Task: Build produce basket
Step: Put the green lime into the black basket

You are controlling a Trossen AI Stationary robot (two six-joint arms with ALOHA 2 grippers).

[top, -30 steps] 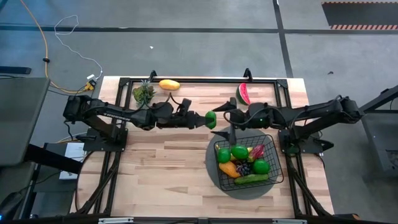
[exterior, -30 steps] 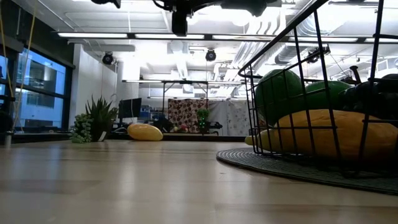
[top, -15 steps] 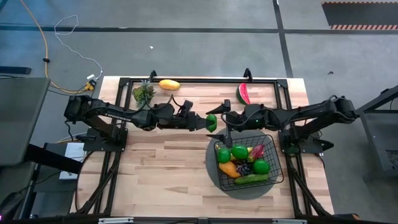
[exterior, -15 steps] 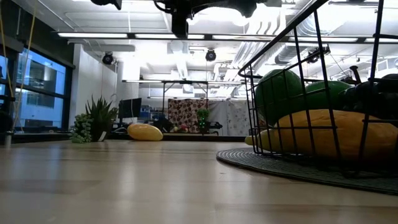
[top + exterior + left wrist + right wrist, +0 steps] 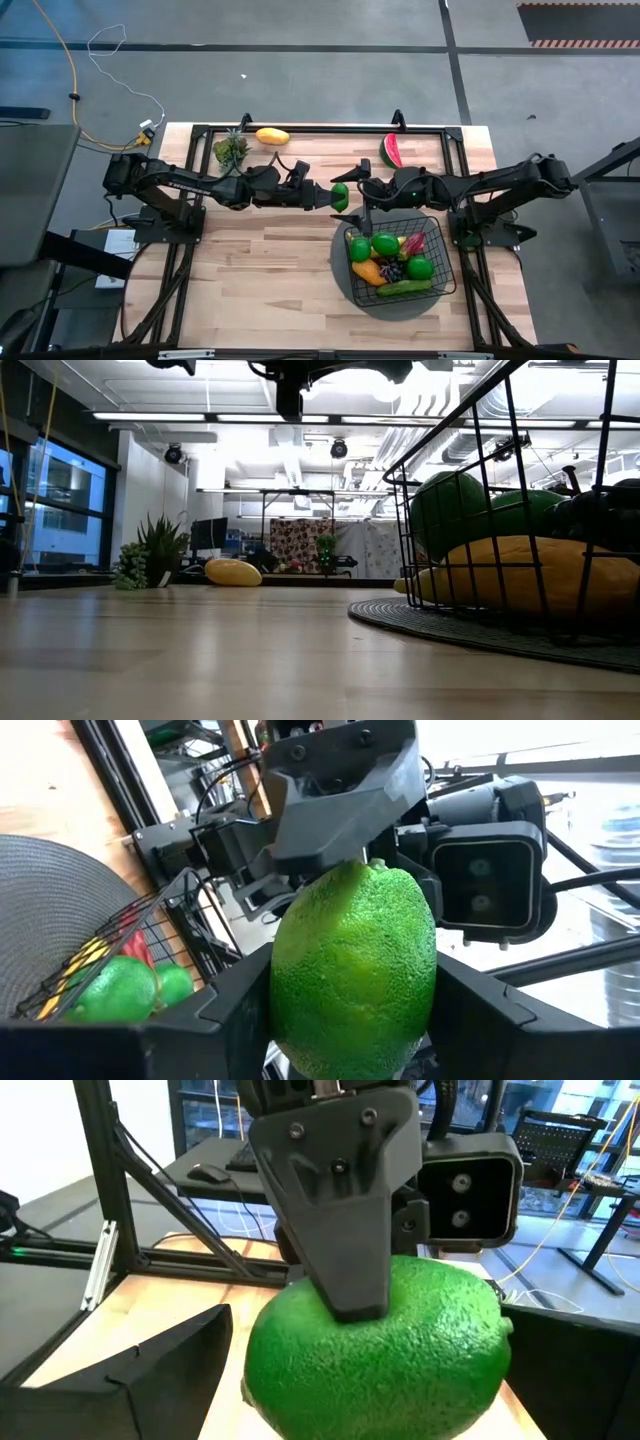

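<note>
My left gripper (image 5: 333,194) is shut on a green lime (image 5: 341,191) in mid-air above the table's middle. My right gripper (image 5: 354,195) is open and faces it from the right. Its fingers stand on either side of the lime (image 5: 380,1345), one toward the far edge and one toward the near edge, and touch nothing. The black wire basket (image 5: 441,262) stands on a round grey mat (image 5: 340,268) at the near right. It holds limes, an orange mango, dark grapes, a red chili and a cucumber. My left gripper pinches the lime between its two fingers on two opposite sides (image 5: 290,1010). One finger (image 5: 340,1230) lies over the lime's middle in the right wrist view. The fingers come level from the table's left. The lime is lifted clear of the table.
A yellow mango (image 5: 272,136) and a green leafy plant (image 5: 231,152) lie at the far left. A watermelon slice (image 5: 391,151) lies at the far right. A black frame runs along the table's far edge (image 5: 320,128). Bare wood lies at the near left.
My right gripper has hardly moved, and its open fingers still stand on either side of the lime. My left gripper and the lime have kept still.
</note>
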